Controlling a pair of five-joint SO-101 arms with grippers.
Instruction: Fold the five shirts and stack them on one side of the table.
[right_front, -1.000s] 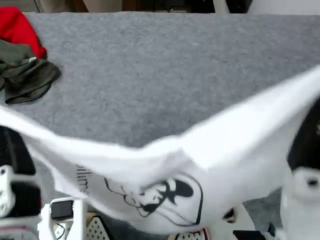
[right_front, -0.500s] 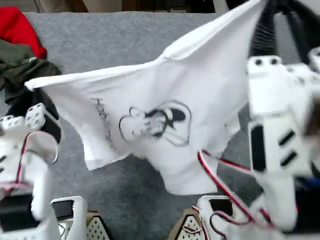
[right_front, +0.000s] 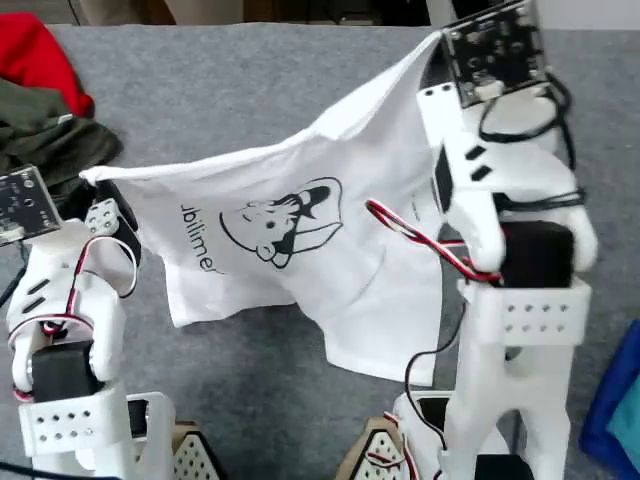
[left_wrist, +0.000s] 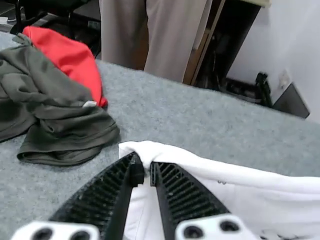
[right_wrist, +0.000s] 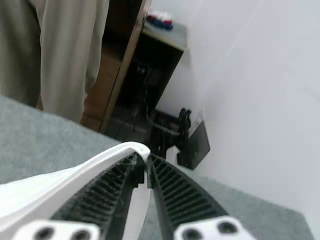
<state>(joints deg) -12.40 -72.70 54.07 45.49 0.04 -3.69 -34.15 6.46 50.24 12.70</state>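
From the high view, the white shirt (right_front: 300, 230) hung spread in the air between the left arm (right_front: 60, 330) and the right arm (right_front: 510, 230), each holding one top corner, the right corner higher; this was probably to open the cloth out flat before laying it on the grey counter (right_front: 250, 90) for folding. Its lower hem appeared to brush the counter, though that was hard to judge. An olive shirt (right_front: 50, 140) and a red shirt (right_front: 35, 55) lay bunched, touching each other, directly on the counter at its far left edge, and something blue (right_front: 615, 410), perhaps another shirt, sat at the near right. In the left wrist view, the left jaws were pinched nearly closed on a rolled edge of the white shirt (left_wrist: 210, 175). In the right wrist view, the right jaws likewise clamped a fold of it (right_wrist: 75, 175).
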